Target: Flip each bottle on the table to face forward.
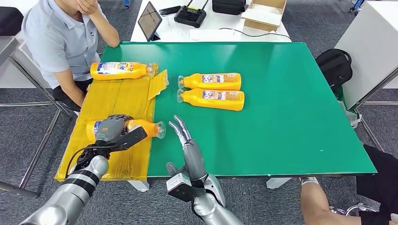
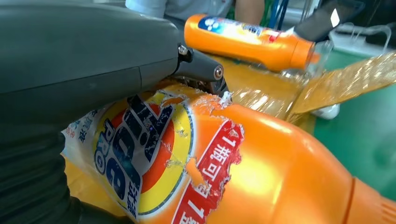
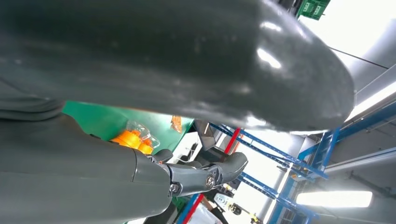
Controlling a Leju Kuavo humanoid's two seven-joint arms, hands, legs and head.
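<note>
Now, step in hand: turning the near orange detergent bottle [image 1: 141,127] label-forward.
Left hand [image 1: 111,129]: wrapped over the label end of that bottle, fingers closed on its body; seen close in the left wrist view as the bottle [image 2: 243,172] under the grey cover, torn label facing the camera.
Right hand [image 1: 180,131]: holding nothing, fingers apart and extended, raised well above the bottle's clear cap.
Bottle position: lying on its side on the yellow taped cardboard [image 1: 124,96] at the table's near left, cap reaching onto the green table top [image 1: 281,117].
Other bottles: one detergent bottle [image 1: 119,70] at the cardboard's far end; a pair of detergent bottles [image 1: 213,91] side by side on the green, touching or nearly so.
Doing it well: probably roll about the long axis with a firm grasp, cap end steadied by the free hand, slick plastic likely to slip.
Risk: loose tape flap [image 1: 158,84] near the far bottle, worth avoiding.
Bystander: a seated person [image 1: 61,37] at the far left corner.
</note>
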